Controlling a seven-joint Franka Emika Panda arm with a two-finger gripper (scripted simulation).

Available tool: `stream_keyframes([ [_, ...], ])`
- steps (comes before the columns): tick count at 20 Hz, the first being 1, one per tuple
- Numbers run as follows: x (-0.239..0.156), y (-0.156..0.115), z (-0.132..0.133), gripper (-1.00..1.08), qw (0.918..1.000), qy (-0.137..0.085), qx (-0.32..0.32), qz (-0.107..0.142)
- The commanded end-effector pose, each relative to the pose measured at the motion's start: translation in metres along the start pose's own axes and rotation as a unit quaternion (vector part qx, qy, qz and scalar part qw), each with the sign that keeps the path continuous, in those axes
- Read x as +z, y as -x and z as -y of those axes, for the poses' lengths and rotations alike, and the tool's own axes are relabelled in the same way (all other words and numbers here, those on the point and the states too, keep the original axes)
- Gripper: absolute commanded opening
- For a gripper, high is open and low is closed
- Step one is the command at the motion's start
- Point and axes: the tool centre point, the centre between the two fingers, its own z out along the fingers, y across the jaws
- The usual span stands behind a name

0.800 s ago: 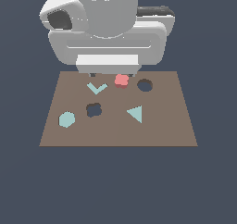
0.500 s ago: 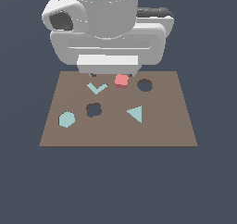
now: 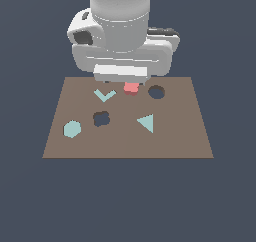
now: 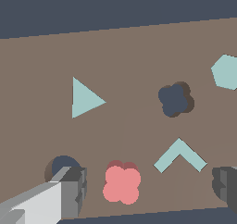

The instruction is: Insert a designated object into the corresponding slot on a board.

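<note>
- Here, the board [image 3: 125,136] lies flat, a brown rectangle against a plain dark ground.
- The red block [image 3: 131,88] sits on the board near its far edge, between the chevron [image 3: 104,94] on the exterior view's left and the round hole [image 3: 156,92] on the exterior view's right.
- The arm's white body hangs over that far edge, and in the exterior view its lower part hides the top of the block.
- The end effector [image 4: 150,190] is spread wide: in the wrist view one finger [image 4: 74,190] stands beside the round hole [image 4: 62,165] and the other [image 4: 226,185] past the chevron [image 4: 179,156], with the block [image 4: 121,183] in the gap.
- Neither finger touches the block; it holds nothing.
- The block lies closer to the finger by the round hole than to the other one.
- The clover slot [image 3: 101,118] is nearer the middle of the board, apart from the block, and stands open and dark.
- In the wrist view the slot [image 4: 174,99] lies beyond the chevron, with the hexagon [image 4: 226,71] to one side and the triangle [image 4: 84,99] to the other.
- In the exterior view the hexagon [image 3: 72,129] sits towards the left edge and the triangle [image 3: 146,122] to the slot's right.
</note>
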Motion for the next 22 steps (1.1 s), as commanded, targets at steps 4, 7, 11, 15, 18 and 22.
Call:
stream_keyframes([
  [4, 0.038, 0.03, 0.005, 1.0, 0.9996, 0.003, 0.029, 0.004],
  [7, 0.057, 0.044, 0.008, 1.0, 0.999, 0.004, 0.044, 0.006],
  [11, 0.076, 0.057, 0.011, 1.0, 0.9982, 0.005, 0.059, 0.008],
  [15, 0.088, 0.065, 0.014, 1.0, 0.9976, 0.006, 0.068, 0.009],
  [18, 0.091, 0.068, 0.015, 1.0, 0.9974, 0.006, 0.071, 0.009],
  [22, 0.092, 0.067, 0.015, 1.0, 0.9975, 0.006, 0.069, 0.01],
])
